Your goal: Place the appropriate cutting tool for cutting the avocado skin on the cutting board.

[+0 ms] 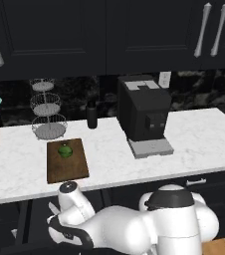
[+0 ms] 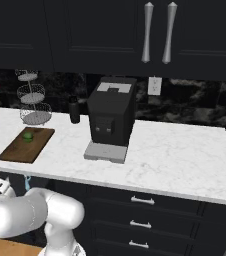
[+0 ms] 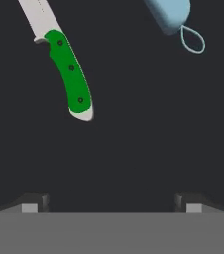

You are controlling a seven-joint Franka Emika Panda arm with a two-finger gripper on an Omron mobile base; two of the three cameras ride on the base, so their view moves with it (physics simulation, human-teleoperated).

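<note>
The gripper (image 3: 111, 204) has its jaws apart, holding nothing, above a dark surface where the knife (image 3: 64, 69) lies (peeler (image 3: 171, 15) beside it). Reaching is underway; next it likely must centre over the green handle, then carry to the cutting board (image 1: 67, 160), where the avocado (image 1: 65, 151) sits.

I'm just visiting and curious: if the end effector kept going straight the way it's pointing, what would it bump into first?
Probably just the bare dark surface ahead. The end effector is open, and the green-handled knife lies up and left of its line, the light-blue peeler up and right. Depth is hard to judge.
</note>
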